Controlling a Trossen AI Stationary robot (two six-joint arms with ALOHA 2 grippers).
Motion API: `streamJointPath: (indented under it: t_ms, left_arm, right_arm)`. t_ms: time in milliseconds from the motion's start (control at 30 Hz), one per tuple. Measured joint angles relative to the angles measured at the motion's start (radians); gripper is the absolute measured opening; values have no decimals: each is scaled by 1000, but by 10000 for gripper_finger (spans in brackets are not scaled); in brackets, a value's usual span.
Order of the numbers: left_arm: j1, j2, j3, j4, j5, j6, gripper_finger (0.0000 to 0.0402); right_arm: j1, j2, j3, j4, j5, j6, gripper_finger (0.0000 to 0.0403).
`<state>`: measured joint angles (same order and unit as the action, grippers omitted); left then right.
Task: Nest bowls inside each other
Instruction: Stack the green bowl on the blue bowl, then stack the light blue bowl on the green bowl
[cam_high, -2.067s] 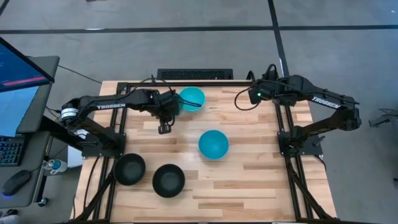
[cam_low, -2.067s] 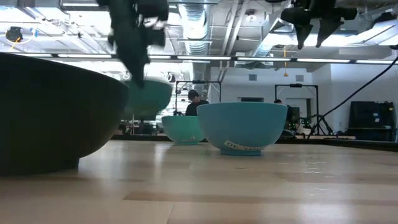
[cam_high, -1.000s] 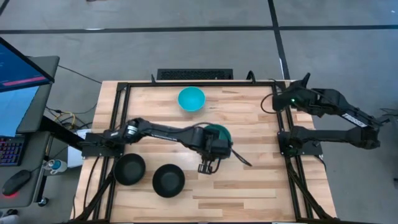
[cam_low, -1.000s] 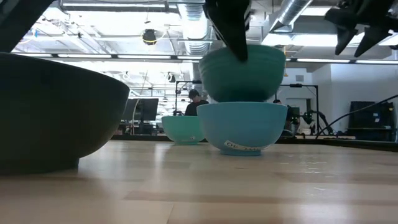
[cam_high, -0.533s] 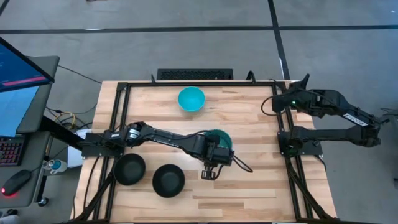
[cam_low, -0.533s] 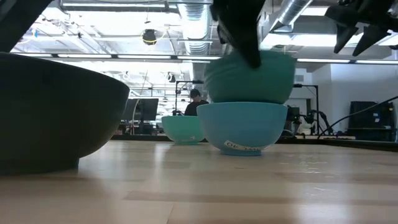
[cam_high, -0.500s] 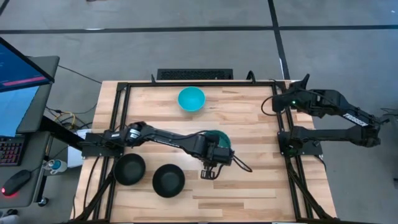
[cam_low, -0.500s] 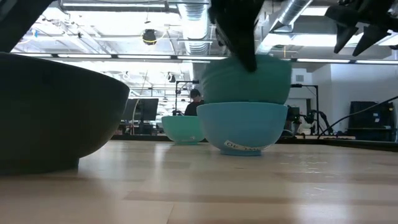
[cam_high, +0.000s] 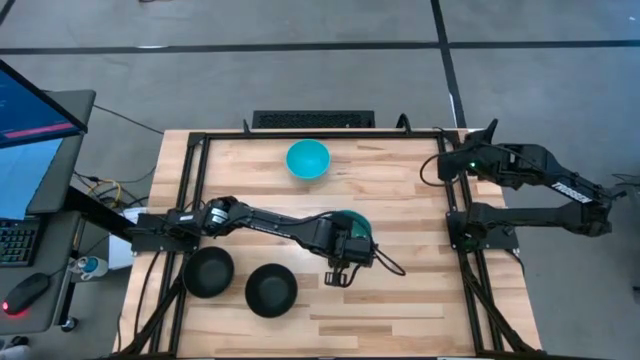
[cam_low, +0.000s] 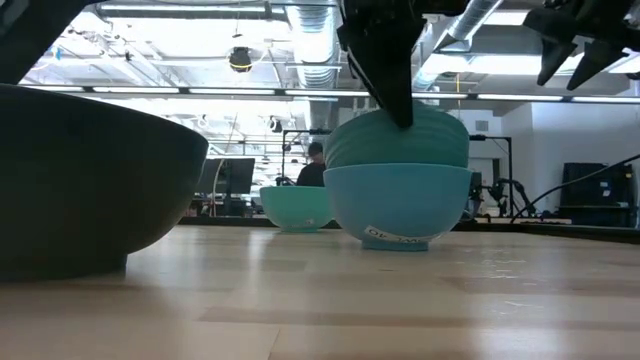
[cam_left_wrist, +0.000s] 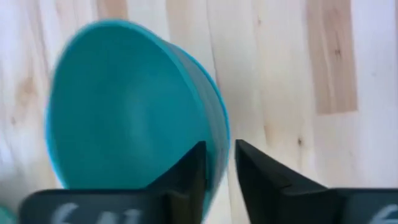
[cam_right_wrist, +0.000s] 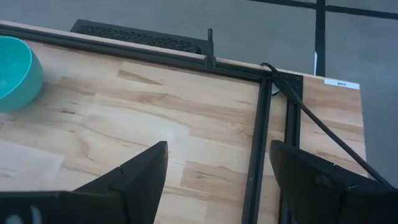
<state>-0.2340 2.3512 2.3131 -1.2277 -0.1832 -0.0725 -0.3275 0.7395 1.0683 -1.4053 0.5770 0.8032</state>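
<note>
A teal bowl (cam_low: 400, 135) sits tilted inside a light blue bowl (cam_low: 398, 205) at the table's middle, and in the high view the nested pair (cam_high: 355, 222) is half hidden under my left arm. My left gripper (cam_left_wrist: 217, 165) is opening on the upper bowl (cam_left_wrist: 130, 106). A third teal bowl (cam_high: 307, 159) rests on its base near the far edge. Two black bowls (cam_high: 208, 272) (cam_high: 271, 290) stand near the near-left corner. My right gripper (cam_right_wrist: 217, 149) hovers open over the far-right corner (cam_high: 487, 135), touching nothing. My left gripper is letting go of the upper teal bowl's rim (cam_left_wrist: 219, 140), on the near side, with one finger (cam_left_wrist: 186, 177) inside the bowl and the other (cam_left_wrist: 264, 180) outside. The fingers come from above, pointing down. The bowl is tilted, with its underside inside the light blue bowl.
A black metal frame (cam_high: 446, 190) runs along the table's edges. A black bowl (cam_low: 90, 180) fills the low view's near left. Bare wood lies to the right of the nested bowls and along the near edge. A monitor and keyboard stand off the table's left.
My left gripper has gone down over the light blue bowl, and is now letting go of the teal bowl. The teal bowl, a second ago clear above the light blue one, now sits sunk into it. The lower bowl has shifted slightly sideways.
</note>
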Motion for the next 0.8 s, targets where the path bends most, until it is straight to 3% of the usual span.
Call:
streamJointPath:
  t_ms: [233, 333, 433, 600, 733, 800]
  left_arm:
    - [-3, -5, 0, -36, -32, -37, 163]
    - [-3, -11, 31, -130, -100, -43, 182]
    - [6, -71, 24, -161, -94, -44, 185]
    - [43, -196, 30, -130, -173, -29, 132]
    - [155, -198, 21, -117, -89, 52, 55]
    - [202, -173, 21, -135, -100, 91, 29]
  right_arm:
    - [-2, 0, 0, 0, 4, -18, 306]
    - [-2, -1, 0, -1, 5, -19, 306]
    - [-2, -1, 0, -3, 6, -26, 306]
    - [-19, -1, 0, -12, 7, -36, 306]
    - [-35, -1, 0, -9, 1, -44, 306]
    - [-35, -1, 0, -8, -1, -44, 306]
